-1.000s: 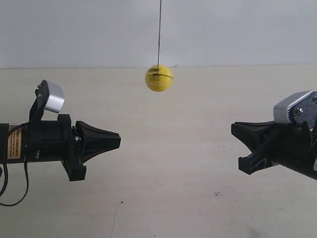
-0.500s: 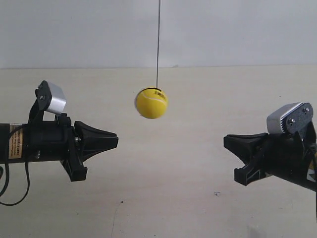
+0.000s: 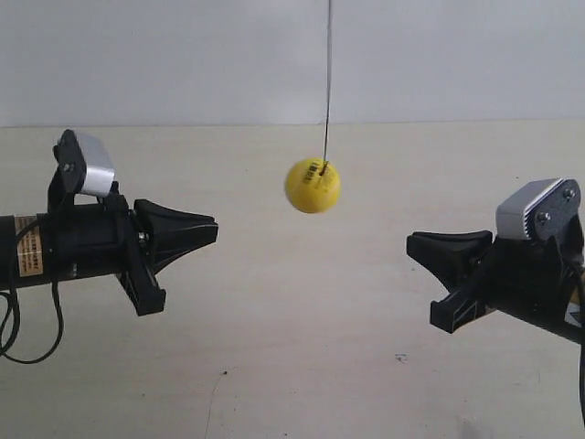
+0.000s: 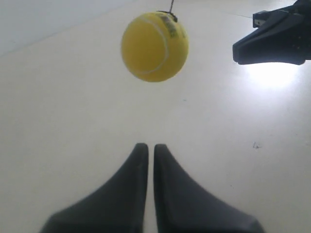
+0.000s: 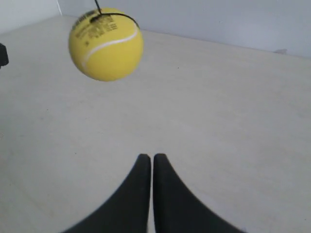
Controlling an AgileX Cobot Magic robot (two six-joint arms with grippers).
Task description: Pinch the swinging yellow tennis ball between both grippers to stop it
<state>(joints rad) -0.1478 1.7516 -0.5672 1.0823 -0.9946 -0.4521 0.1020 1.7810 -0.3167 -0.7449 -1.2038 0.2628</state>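
The yellow tennis ball (image 3: 313,186) hangs on a thin dark string (image 3: 327,73) in mid-air, between the two black beak-like grippers and a little above their level. The gripper at the exterior view's left (image 3: 216,232) points at it from the side, its tip well short of the ball. The gripper at the exterior view's right (image 3: 409,245) faces it, also apart. In the left wrist view the ball (image 4: 154,46) floats ahead of my left gripper (image 4: 146,145), shut and empty. My right gripper (image 5: 147,156) is likewise shut, the ball (image 5: 106,44) ahead and off to one side.
A pale table (image 3: 302,366) lies under everything, with a white wall (image 3: 183,55) behind it. The opposite gripper (image 4: 272,41) shows in the left wrist view beyond the ball. A black cable (image 3: 27,352) loops below the arm at the exterior view's left.
The ball has swung from left of centre toward the exterior view's right. The gripper at the right has crept slightly inward, and the one at the left has tilted up a little.
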